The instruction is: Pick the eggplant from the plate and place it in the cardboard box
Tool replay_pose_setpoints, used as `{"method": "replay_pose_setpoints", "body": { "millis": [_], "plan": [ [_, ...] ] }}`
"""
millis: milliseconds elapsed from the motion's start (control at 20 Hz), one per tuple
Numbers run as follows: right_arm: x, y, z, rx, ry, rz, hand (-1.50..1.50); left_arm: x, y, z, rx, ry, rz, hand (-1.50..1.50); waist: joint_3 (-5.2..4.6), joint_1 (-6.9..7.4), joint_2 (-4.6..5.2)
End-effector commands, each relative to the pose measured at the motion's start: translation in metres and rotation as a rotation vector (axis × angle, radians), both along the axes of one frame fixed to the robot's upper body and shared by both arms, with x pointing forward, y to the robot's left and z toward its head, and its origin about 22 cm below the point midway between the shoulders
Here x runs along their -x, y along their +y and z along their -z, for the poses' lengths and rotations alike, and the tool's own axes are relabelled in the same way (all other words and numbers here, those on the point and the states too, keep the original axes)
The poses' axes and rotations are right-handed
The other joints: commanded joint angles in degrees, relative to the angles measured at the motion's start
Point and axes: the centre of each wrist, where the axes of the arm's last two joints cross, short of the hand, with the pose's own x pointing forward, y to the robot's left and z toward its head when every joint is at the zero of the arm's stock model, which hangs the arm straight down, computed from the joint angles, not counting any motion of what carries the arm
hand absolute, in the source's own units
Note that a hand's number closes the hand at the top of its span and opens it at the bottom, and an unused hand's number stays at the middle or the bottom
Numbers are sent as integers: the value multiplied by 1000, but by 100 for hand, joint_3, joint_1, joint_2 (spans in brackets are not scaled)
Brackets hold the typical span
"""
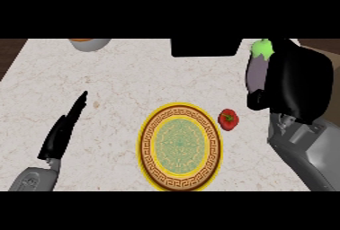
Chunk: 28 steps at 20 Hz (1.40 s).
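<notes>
The purple eggplant (256, 67), with its green cap pointing away from me, is lifted off the counter at the upper right, and my right hand (299, 83) is shut on it, the palm hiding its right side. The patterned round plate (181, 146) with a yellow rim lies bare in the middle of the counter. A corner of the brown cardboard box (330, 57) shows at the right edge, mostly hidden behind my right hand. My left hand (63, 128) rests open at the left, fingers straight and pointing away.
A small red tomato-like vegetable (228, 119) lies just right of the plate. A dark rectangular object (204, 47) sits at the counter's far edge. A grey bowl with orange contents (89, 43) stands at the far left.
</notes>
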Motion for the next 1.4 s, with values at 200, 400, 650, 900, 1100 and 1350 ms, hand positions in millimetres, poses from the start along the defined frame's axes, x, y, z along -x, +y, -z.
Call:
{"method": "replay_pose_setpoints", "body": {
  "millis": [200, 400, 650, 900, 1100, 1350],
  "plan": [
    [3, -76, -22, -42, 49, 262, 150, 6, 9, 0, -6, -3, 2, 0, 4, 61, 29],
    [-2, -109, -3, -18, 118, 309, 150, -4, -4, -5, 5, -4, 18, 0, 4, 96, 50],
    [2, -168, 11, -84, 197, 335, 150, 0, -8, 9, 7, -3, 14, 0, 6, 76, 56],
    [-11, -190, 39, -369, 381, 320, -150, 5, 1, 2, 15, 0, 31, 0, 8, 144, 51],
    [-16, -201, 70, -389, 329, 187, -150, -20, -4, -18, 9, 3, 30, 0, 10, 153, 62],
    [-19, -190, 54, -557, -30, 58, -150, -12, 5, -14, 9, -8, 38, 0, 17, 187, 60]
  ]
}}
